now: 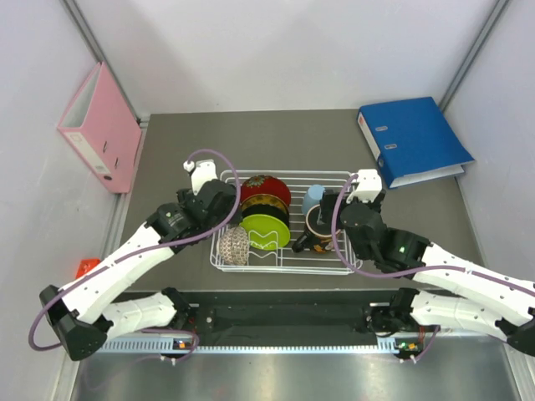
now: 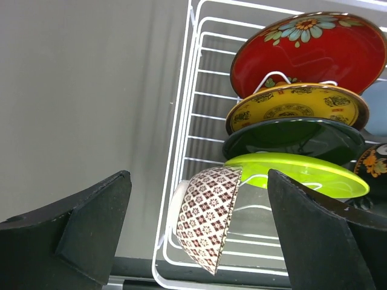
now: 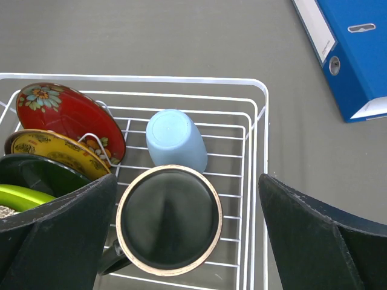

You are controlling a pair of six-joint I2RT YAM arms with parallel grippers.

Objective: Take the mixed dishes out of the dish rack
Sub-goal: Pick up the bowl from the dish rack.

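The white wire dish rack (image 1: 284,174) sits mid-table. Along its left side stand the red gold-patterned bowl (image 1: 266,189), the yellow-and-black plate (image 1: 266,205), the lime-green bowl (image 1: 266,231) and, on edge at the near left corner, the beige net-patterned bowl (image 1: 236,246). My left gripper (image 2: 198,178) is open and empty above the beige bowl (image 2: 208,220), one finger on each side of it. My right gripper (image 3: 187,178) is open and empty above the dark mug (image 3: 168,220), which shows a pale ring at its rim and a handle at lower left.
A light blue cup (image 3: 175,140) lies in the rack just behind the mug. A dark dish (image 2: 296,138) stands between the yellow plate and the green bowl. A pink binder (image 1: 100,129) leans at far left and a blue binder (image 1: 414,142) lies at far right.
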